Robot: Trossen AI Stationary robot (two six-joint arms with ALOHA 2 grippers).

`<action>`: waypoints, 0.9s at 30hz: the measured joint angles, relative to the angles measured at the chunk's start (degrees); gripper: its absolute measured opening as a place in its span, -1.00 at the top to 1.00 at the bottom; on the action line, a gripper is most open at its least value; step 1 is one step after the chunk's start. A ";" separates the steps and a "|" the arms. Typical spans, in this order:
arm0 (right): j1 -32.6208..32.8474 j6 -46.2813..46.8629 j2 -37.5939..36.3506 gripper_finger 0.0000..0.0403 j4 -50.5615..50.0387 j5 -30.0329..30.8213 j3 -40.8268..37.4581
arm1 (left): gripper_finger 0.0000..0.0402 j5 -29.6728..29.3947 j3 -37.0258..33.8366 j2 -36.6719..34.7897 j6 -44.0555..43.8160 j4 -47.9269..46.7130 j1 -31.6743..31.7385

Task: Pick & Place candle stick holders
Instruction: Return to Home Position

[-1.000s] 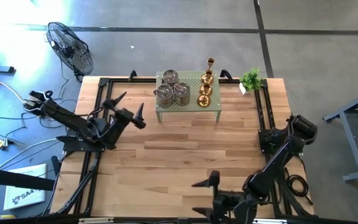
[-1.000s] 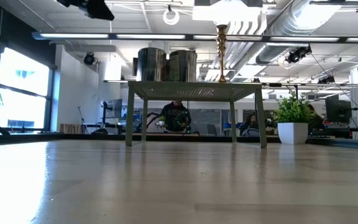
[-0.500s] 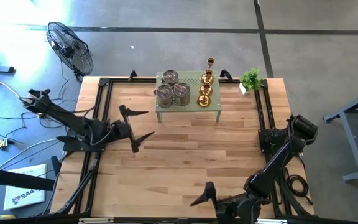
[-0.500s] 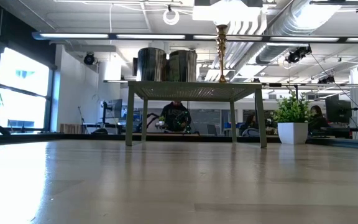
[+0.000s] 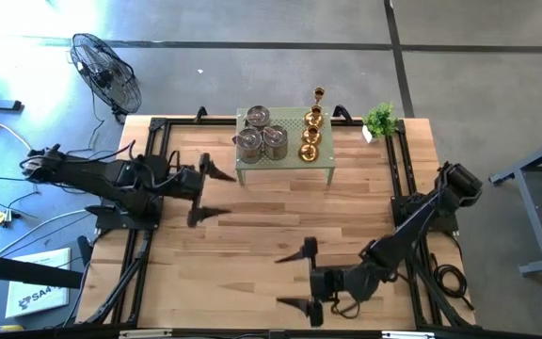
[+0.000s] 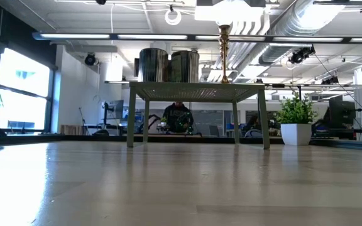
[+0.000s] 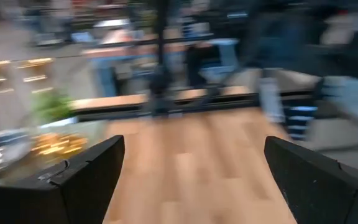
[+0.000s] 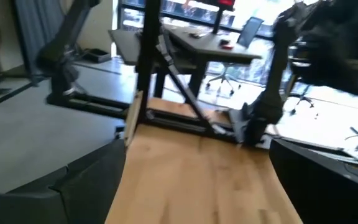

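Right jaws have crept forward, gaping empty like the left jaws, well apart from the candle stick holders (image 5: 275, 141).

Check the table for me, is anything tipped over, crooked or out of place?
Nothing stands out. The three silver holders and three gold holders stand upright on the green stand, none fallen onto the table. The left gripper and right gripper hover empty, jaws open.

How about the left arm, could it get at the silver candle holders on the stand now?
Probably yes. The open left gripper hangs just off the green stand's left end, the silver candle holders sit nearest that end, nothing between.
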 joint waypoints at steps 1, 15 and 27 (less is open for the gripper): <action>-0.43 -0.66 -0.40 -0.94 -0.02 0.02 0.00 | -0.89 4.32 0.00 -0.08 0.02 0.16 0.69; -1.25 -7.16 -1.62 -0.94 0.91 3.21 0.00 | -0.89 7.29 0.42 -1.77 -3.26 0.00 1.98; -1.30 -1.79 -1.62 -0.94 1.62 2.78 0.00 | -0.89 4.25 0.42 -2.25 -10.72 2.19 1.98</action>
